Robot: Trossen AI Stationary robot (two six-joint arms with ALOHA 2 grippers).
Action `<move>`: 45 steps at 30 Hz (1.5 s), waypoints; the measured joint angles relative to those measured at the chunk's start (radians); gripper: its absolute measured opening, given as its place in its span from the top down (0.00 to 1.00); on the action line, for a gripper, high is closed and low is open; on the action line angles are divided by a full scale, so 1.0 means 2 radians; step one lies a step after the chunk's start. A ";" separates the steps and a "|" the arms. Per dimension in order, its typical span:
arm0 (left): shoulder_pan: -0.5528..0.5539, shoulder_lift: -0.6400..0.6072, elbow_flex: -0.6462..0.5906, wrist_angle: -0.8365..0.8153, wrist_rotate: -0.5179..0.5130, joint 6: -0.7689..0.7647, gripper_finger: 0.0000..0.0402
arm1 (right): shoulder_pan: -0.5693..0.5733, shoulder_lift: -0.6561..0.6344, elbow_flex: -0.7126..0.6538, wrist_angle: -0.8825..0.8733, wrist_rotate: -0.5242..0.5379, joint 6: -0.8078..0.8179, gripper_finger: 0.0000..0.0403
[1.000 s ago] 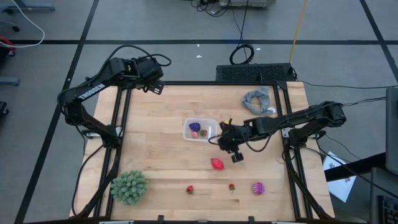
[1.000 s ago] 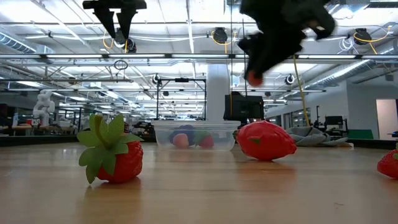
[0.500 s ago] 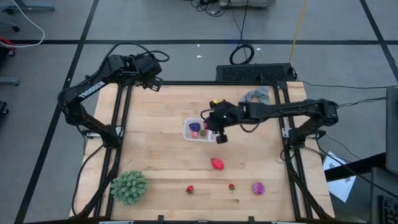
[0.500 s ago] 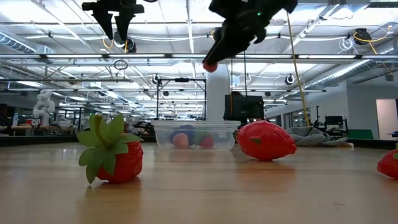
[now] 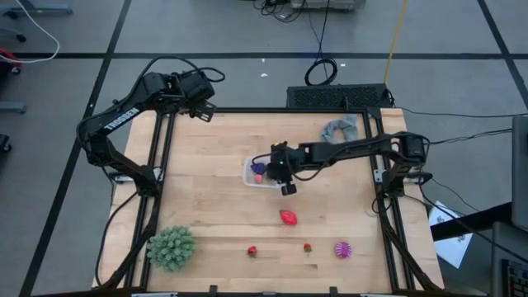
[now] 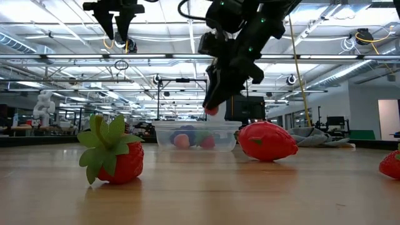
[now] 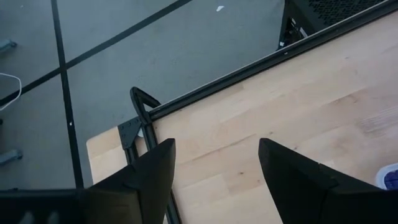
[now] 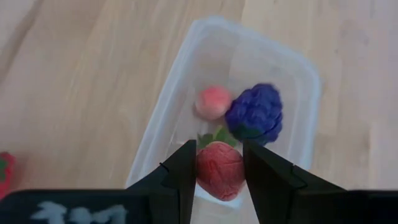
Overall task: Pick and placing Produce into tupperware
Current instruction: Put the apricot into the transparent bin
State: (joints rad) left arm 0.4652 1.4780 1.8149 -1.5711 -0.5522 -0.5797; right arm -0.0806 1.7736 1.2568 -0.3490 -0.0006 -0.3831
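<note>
Right pincer (image 8: 220,163) grasping red strawberry (image 8: 221,170), now lowered over tupperware (image 5: 264,172); half-second ago higher, further right.

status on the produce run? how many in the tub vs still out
Done: a pink fruit, a purple berry and a strawberry lie in the clear plastic tub. In hand: the right gripper holds a red strawberry over the tub. Left: a large red fruit, two small strawberries and a magenta spiky ball on the table.
</note>
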 joint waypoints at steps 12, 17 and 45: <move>0.000 0.000 0.000 0.000 0.000 0.003 0.41 | -0.019 0.005 -0.006 -0.031 -0.001 0.010 0.72; 0.000 0.000 0.000 0.000 0.000 0.002 0.41 | -0.020 0.005 -0.006 -0.032 -0.002 0.009 0.72; 0.000 0.000 0.000 0.000 0.001 0.000 0.41 | -0.035 0.030 -0.006 -0.022 -0.002 -0.001 0.72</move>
State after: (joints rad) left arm 0.4644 1.4780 1.8149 -1.5711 -0.5503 -0.5804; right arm -0.1514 1.8336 1.2453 -0.3927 -0.0048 -0.3859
